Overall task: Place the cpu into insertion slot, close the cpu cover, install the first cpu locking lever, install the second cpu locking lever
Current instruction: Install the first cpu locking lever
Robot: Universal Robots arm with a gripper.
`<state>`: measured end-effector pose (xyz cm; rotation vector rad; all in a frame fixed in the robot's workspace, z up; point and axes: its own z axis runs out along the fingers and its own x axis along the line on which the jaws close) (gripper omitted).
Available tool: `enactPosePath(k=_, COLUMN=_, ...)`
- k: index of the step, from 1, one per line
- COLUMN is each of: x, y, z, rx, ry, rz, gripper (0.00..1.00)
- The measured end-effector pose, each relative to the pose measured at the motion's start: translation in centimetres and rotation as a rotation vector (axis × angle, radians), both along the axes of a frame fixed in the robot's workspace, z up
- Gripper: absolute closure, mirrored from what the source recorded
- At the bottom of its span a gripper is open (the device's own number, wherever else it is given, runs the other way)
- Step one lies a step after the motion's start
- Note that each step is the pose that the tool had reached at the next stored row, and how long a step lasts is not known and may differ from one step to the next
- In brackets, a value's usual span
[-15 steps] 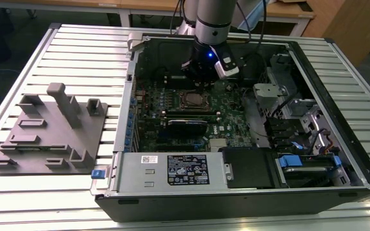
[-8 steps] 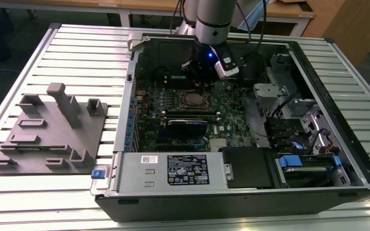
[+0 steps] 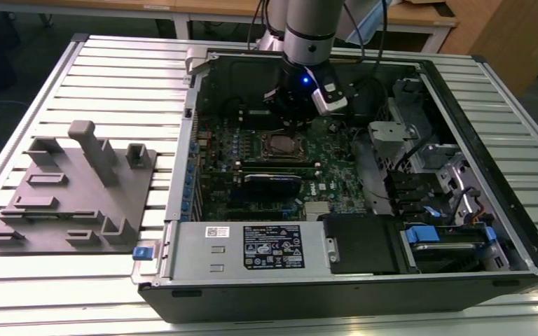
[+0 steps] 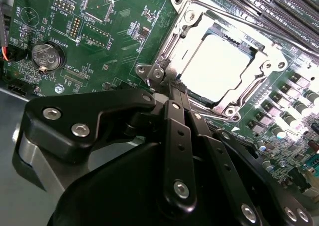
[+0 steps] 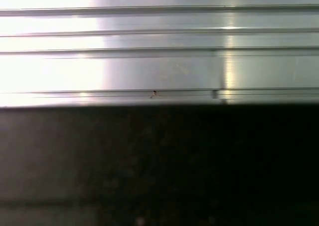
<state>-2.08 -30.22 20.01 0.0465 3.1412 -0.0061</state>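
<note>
In the second wrist view the cpu [image 4: 214, 66] lies flat in the insertion slot, its pale metal top showing through the cut-out of the cpu cover [image 4: 266, 66], which is down over it. My gripper [image 4: 175, 90] is shut, fingertips together right at the socket's near corner, by a silvery screw post [image 4: 157, 73]. I cannot tell whether the tips touch a locking lever. In the exterior view the gripper [image 3: 291, 127] hangs just behind the socket [image 3: 281, 145] on the green board inside the open computer case.
A black-labelled power supply box [image 3: 271, 246] sits at the case's front. A black card [image 3: 272, 180] stands in front of the socket. A grey fixture tray [image 3: 73, 189] lies on the ribbed table at the exterior view's left. Memory slots [image 4: 279, 11] flank the socket; a coin battery [image 4: 46, 56] sits nearby.
</note>
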Motion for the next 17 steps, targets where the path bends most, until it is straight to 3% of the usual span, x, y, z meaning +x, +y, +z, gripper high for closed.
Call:
enactPosePath(k=9, x=-0.53, y=0.00, z=0.68, rx=0.0002, ry=-0.0009, rz=0.000, gripper=0.90)
enactPosePath(k=17, x=-0.55, y=-0.13, z=0.69, rx=0.0000, ry=-0.0011, rz=0.000, gripper=0.90)
